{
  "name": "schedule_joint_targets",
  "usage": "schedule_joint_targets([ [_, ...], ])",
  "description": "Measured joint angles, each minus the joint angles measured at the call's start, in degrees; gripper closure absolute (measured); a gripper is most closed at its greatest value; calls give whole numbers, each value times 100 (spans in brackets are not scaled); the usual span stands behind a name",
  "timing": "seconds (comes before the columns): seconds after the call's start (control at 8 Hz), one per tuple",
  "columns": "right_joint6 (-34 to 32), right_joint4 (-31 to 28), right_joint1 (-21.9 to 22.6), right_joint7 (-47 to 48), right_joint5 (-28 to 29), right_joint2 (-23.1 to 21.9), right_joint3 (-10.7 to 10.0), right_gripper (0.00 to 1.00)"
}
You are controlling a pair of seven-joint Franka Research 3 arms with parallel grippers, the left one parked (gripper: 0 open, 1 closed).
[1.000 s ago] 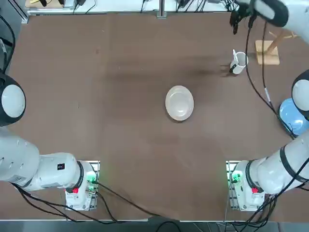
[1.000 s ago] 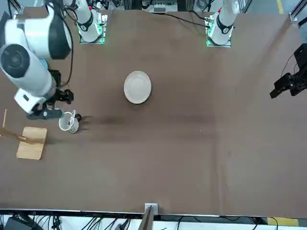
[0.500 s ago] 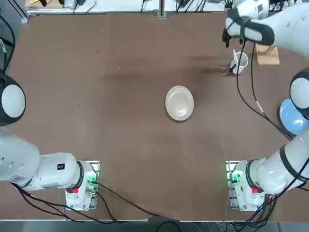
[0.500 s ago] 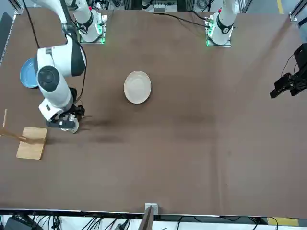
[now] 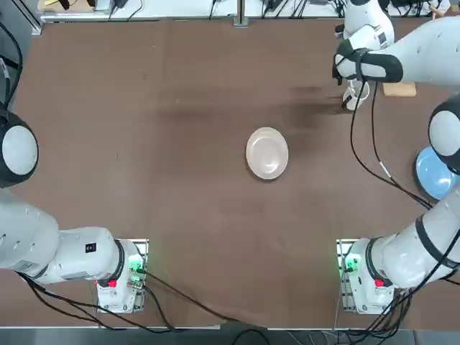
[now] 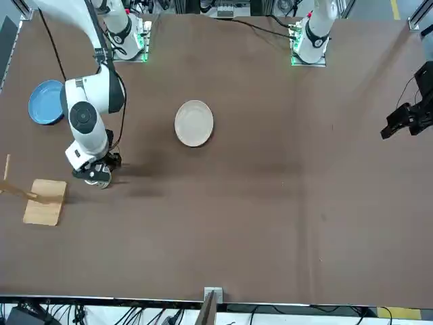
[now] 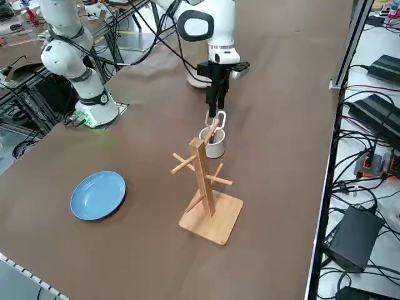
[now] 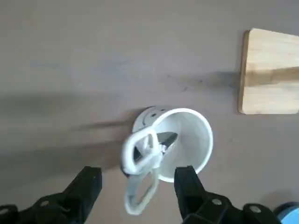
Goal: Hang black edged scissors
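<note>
Right now we have our right gripper (image 8: 138,186) poised directly above the white mug (image 8: 187,140), fingers (image 8: 86,186) spread apart with nothing gripped between them yet. The black edged scissors (image 8: 142,161) stand blades-down inside the mug, and their whitish loop handles lean out over the rim into the gap between our two fingers, nearer the tips than the palm. In the right side view the gripper (image 7: 215,107) hangs just over the handles (image 7: 217,120), and we cannot tell whether any contact has been made.

We judge that we are at the grasp, the very start of the job: nothing is lifted and nothing is hung. To do it well, we should come straight down so both fingers pass outside the loops without knocking the mug's rim, then close across the handles where the two loops meet, since a pinch on one thin loop alone would likely let the scissors swing. The mug looks light and could tip or drag if we snag it, so the lift should go straight up until the blades clear the rim.

The wooden peg rack (image 7: 201,178) stands just beyond the mug from our fingers, its base (image 8: 268,72) close by, so we should keep a loop free of the fingers to slip over a peg (image 7: 182,164).
</note>
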Motion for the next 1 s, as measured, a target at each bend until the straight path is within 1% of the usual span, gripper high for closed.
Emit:
schedule_joint_targets([
  [0.25,20,-59,-53,55,-4,9,1,6],
  [0.62,136,-88,-39,252,-249,137,21,14],
  [0.75,148,-88,-40,260,-294,169,21,33],
  [0.88,153,-88,-40,265,-304,178,21,44],
  [1.0,154,-88,-39,265,-306,177,22,51],
])
